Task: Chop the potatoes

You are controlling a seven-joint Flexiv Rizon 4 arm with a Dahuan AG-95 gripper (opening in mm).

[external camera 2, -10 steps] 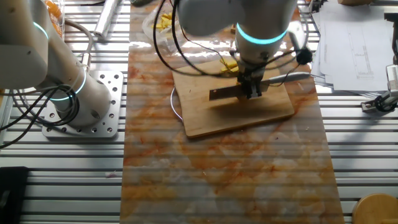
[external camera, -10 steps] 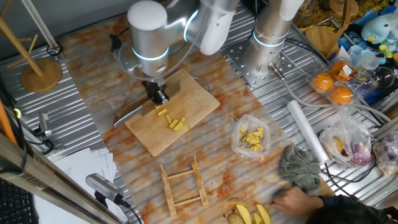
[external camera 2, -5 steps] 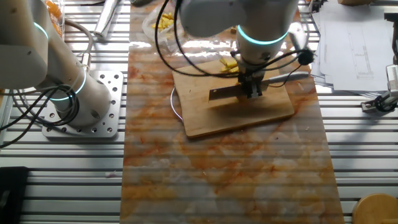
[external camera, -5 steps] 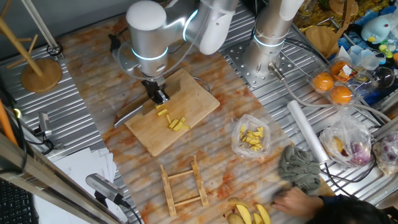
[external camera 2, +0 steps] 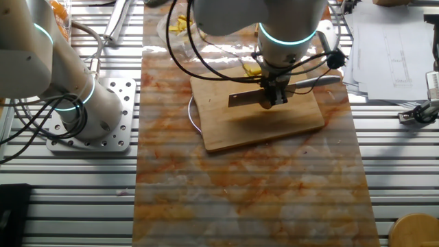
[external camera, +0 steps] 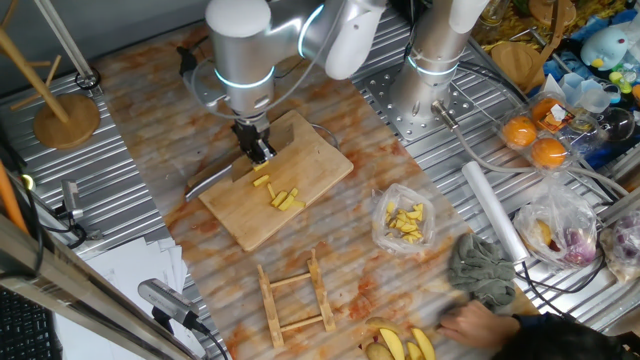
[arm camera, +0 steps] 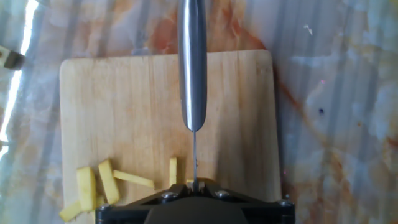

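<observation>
Holding a knife (external camera 2: 274, 89), the tool (external camera: 260, 152) hangs over the far-left part of the wooden cutting board (external camera: 310, 190) on the marbled bench (external camera: 200, 250). Its fingers are closed narrowly around the knife partway along the blade, which shows best in the other fixed view: the flat blade runs out to the left of the tool (external camera 2: 276, 100) and the metal handle sticks out to the right, past the board's edge. In the hand view the knife (arm camera: 192, 68) is seen edge-on, a thin line running up the middle of the board (arm camera: 124, 106) into the rounded steel handle. Whether the blade touches the wood I cannot tell.

The potatoes (external camera: 277, 194) lie as a few short yellow sticks on the middle of the board, just beside the tool on its near-right side. In the hand view these sticks (arm camera: 102, 183) sit at the bottom left, close to the tool's housing, with one small stick right beside the blade line.
</observation>
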